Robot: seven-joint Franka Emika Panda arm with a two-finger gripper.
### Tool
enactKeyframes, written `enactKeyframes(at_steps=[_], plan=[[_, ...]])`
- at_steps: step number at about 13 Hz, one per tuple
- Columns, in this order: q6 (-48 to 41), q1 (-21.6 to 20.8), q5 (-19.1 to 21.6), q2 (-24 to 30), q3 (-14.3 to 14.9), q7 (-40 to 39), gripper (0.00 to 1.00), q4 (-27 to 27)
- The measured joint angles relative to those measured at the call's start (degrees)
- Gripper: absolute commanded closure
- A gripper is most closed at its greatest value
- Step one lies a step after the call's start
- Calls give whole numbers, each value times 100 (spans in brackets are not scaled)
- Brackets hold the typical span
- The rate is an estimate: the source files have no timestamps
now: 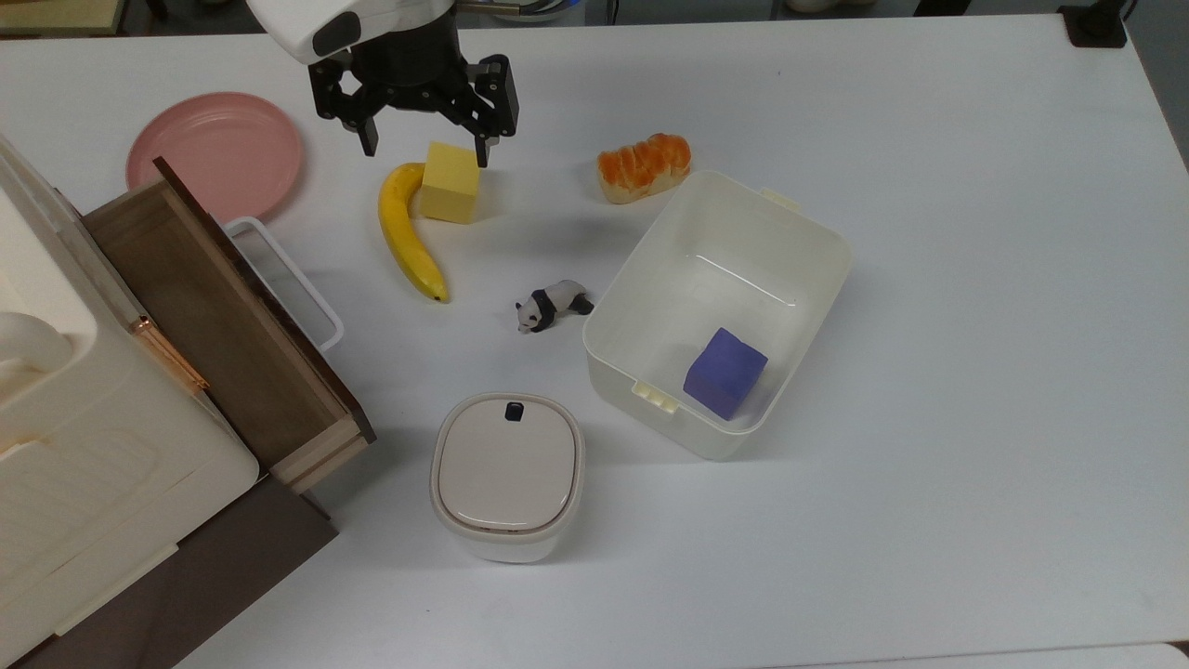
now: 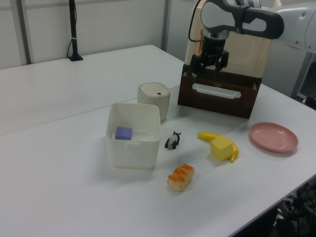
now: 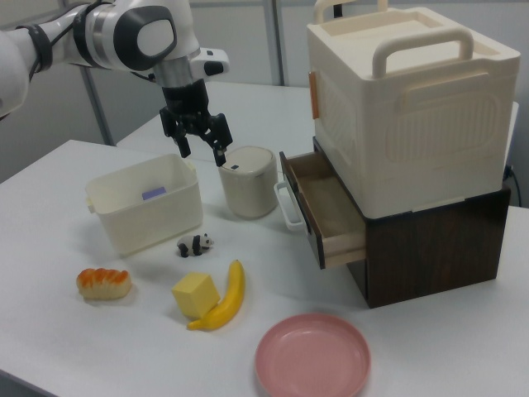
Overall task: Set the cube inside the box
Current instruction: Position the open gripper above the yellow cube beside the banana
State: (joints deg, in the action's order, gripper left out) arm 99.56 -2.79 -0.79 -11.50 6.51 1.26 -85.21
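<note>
The yellow cube [image 1: 450, 183] rests on the white table against the banana [image 1: 409, 232]; it also shows in the left view [image 2: 221, 147] and the right view [image 3: 196, 294]. The cream-white box [image 1: 829, 243] stands to the top view's right of it, open-topped, with a purple-blue cube [image 1: 725, 372] inside. My gripper [image 1: 425, 149] is open and holds nothing. In the top view its fingertips straddle the cube's upper edge. The side views place the gripper [image 2: 206, 74] [image 3: 203, 155] well above the table, clear of the cube.
A bread roll [image 1: 644, 165] lies by the box's far corner and a toy panda [image 1: 553, 306] by its near side. A lidded white container [image 1: 507, 474], a pink plate [image 1: 215, 153] and an open wooden drawer [image 1: 214, 316] under a cream case sit at the top view's left.
</note>
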Motion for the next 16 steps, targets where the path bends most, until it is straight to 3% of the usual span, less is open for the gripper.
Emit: enactKeyframes(at_steps=[16], plan=[[0, -31, -132, -61, -48, -7, 0, -85]])
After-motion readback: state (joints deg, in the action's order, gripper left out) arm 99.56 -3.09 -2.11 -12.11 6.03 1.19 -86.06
